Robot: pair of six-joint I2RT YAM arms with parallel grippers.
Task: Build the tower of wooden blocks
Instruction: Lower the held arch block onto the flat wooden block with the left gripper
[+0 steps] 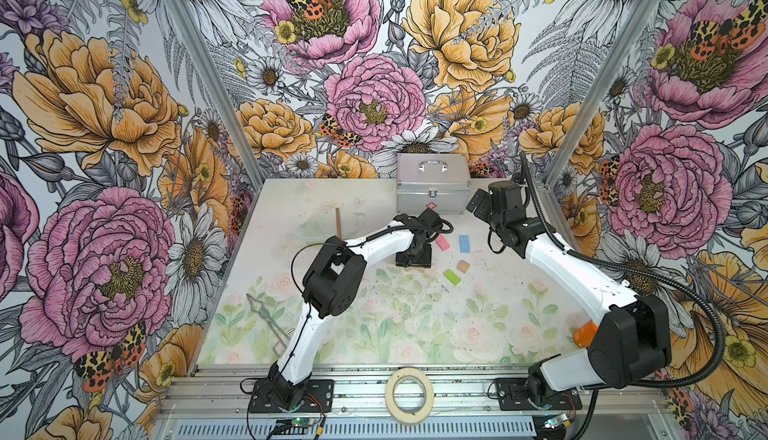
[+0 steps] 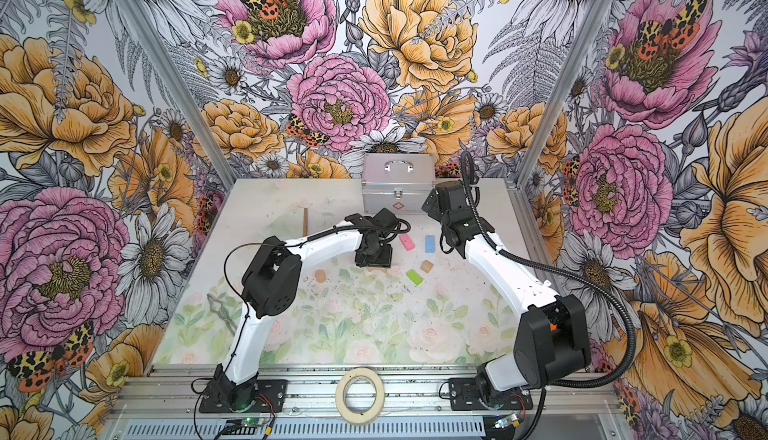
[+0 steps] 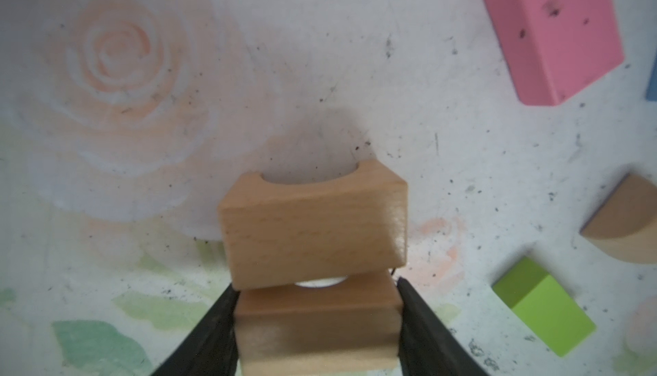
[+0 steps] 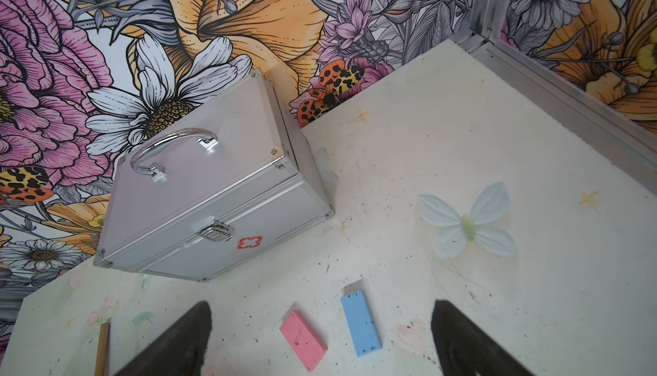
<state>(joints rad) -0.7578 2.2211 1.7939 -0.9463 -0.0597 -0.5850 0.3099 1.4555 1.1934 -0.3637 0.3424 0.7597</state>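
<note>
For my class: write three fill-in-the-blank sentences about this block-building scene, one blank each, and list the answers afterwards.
1. The left gripper grips an unpainted block; its colour is ____.
2. The right gripper holds nothing and its jaws are ____.
3. In the right wrist view, the long block beside the pink block is coloured ____.
Answers: tan; open; blue.
</note>
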